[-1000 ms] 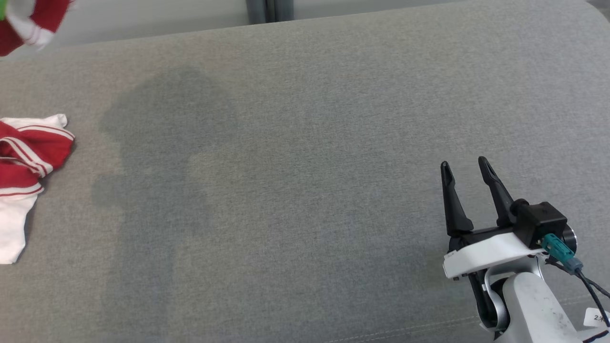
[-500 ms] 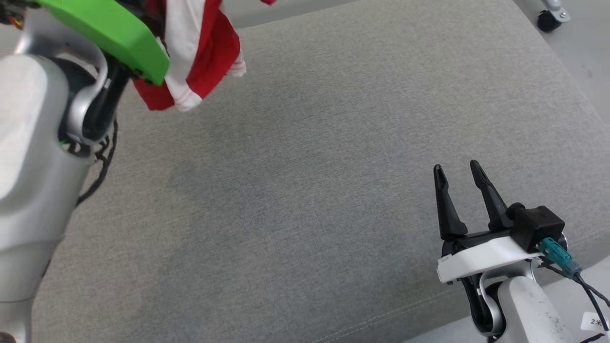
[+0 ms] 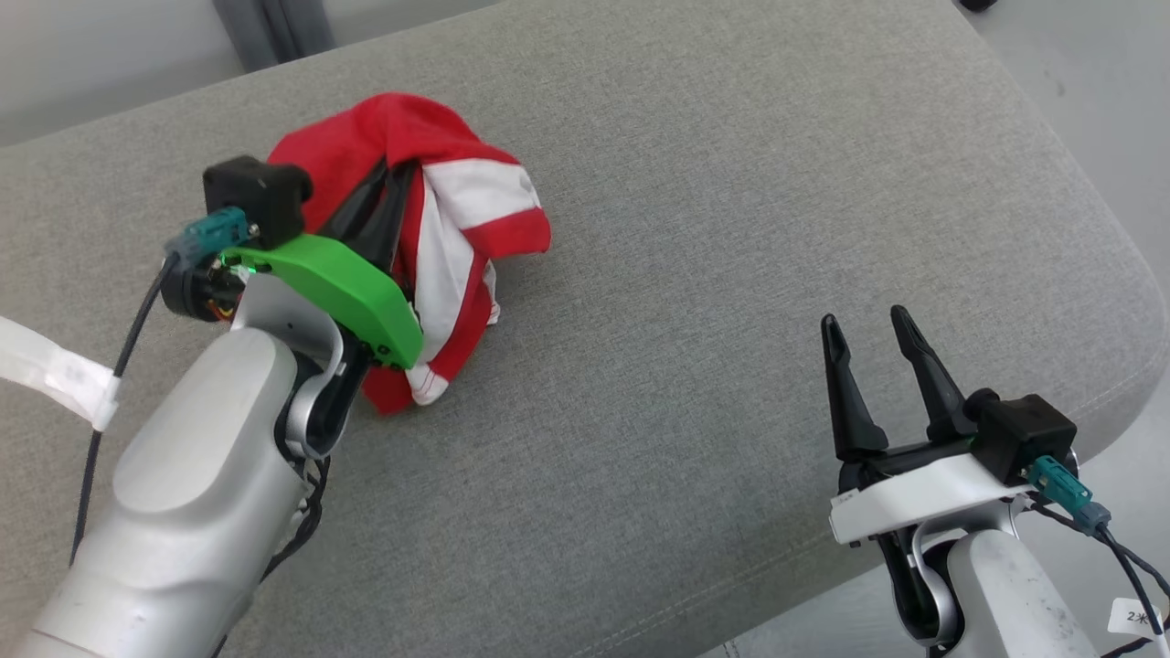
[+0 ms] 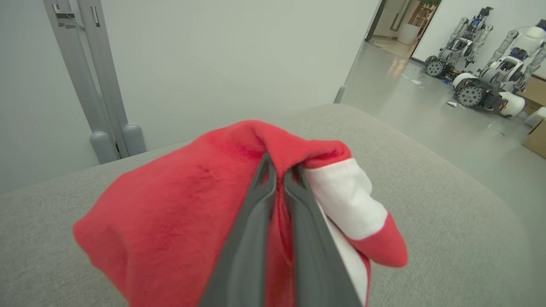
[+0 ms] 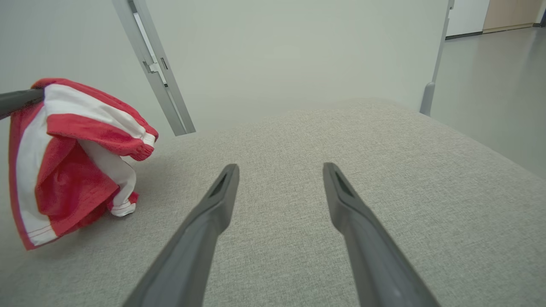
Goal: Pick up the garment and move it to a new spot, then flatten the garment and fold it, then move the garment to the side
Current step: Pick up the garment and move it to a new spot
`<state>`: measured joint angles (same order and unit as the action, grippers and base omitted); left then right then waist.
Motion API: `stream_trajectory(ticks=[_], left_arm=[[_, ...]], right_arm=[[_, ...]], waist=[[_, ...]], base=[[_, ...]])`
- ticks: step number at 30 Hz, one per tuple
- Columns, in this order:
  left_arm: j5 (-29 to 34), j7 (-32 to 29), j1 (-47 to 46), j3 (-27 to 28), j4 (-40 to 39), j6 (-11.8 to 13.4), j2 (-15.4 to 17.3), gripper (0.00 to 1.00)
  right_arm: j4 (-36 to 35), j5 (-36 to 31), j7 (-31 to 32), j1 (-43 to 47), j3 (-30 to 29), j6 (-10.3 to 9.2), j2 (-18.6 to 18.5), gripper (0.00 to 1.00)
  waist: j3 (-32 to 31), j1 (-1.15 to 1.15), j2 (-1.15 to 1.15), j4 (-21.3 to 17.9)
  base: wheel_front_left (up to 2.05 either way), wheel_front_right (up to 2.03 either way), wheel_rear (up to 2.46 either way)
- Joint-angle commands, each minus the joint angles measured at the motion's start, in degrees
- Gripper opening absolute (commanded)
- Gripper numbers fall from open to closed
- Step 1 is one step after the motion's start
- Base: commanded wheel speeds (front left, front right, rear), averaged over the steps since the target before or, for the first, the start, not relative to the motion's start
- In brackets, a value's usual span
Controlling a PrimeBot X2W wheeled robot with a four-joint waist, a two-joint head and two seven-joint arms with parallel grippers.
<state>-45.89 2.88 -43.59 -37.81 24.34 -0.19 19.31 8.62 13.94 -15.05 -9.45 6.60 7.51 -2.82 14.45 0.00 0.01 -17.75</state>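
Observation:
The garment (image 3: 475,210) is a bunched red cloth with white stripes, hanging over the grey cushion (image 3: 695,238) left of centre. My left gripper (image 3: 391,175) is shut on its top fold, the fingertips buried in the red cloth. In the left wrist view the garment (image 4: 170,213) drapes to both sides of my left gripper (image 4: 279,168). In the right wrist view the garment (image 5: 72,170) hangs at the left and its lowest cuff appears to rest on the cushion. My right gripper (image 3: 865,318) stands open and empty at the lower right, far from the cloth; the right wrist view shows my right gripper (image 5: 280,167) over bare cushion.
The cushion's rounded right edge (image 3: 1129,274) drops to a grey floor (image 3: 1079,73). A pale wall with a grey post (image 4: 106,85) stands behind the cushion. Other robots (image 4: 490,81) are parked far off on the floor.
The head camera has swung, so the whole picture shifted. My left arm has come down from the top left with the garment, which now hangs low over the cushion. The right gripper stays open.

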Motion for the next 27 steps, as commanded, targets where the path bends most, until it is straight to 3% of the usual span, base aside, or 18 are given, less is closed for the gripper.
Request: stream_trajectory(ticks=[1,7,8,9,15,27], left_arm=[[0.5,1.0,1.5,-0.5,1.9,-0.4,-0.3,0.0],[1.4,4.1,3.6,-3.3,8.3,-2.6,-3.8,0.0],[1.5,4.5,3.7,-3.8,8.9,-3.0,-4.4,0.31],[1.8,5.2,3.5,-4.2,9.5,-3.5,-5.0,1.0],[3.0,10.0,2.1,-4.4,11.1,-4.3,-6.6,1.0],[6.5,12.3,8.0,3.4,7.6,-2.3,-3.2,1.0]], right_arm=[[0.0,0.2,-0.2,-0.2,0.3,-0.04,-0.1,1.0],[0.7,0.3,-0.2,-0.1,1.1,-0.04,-0.1,1.0],[0.8,0.2,-0.2,0.0,1.2,-0.04,-0.1,1.0],[0.9,0.1,-0.2,0.1,1.3,-0.04,-0.1,1.0],[1.8,-0.4,-0.2,0.8,1.1,-0.04,-0.1,1.0],[3.2,-2.6,-0.2,3.0,-0.2,-0.04,-0.1,1.0]], waist=[[0.5,0.0,-0.01,-0.4],[0.4,0.0,-0.01,-0.3],[0.2,0.0,-0.01,-0.2],[0.0,0.0,-0.01,0.1],[-2.8,0.0,-0.01,1.9],[-10.3,0.0,-0.01,9.2]], base=[[0.0,0.0,0.0],[0.0,0.0,0.0],[0.0,0.0,0.0],[0.0,0.0,0.0],[0.0,0.0,0.0],[0.0,0.0,0.0]])
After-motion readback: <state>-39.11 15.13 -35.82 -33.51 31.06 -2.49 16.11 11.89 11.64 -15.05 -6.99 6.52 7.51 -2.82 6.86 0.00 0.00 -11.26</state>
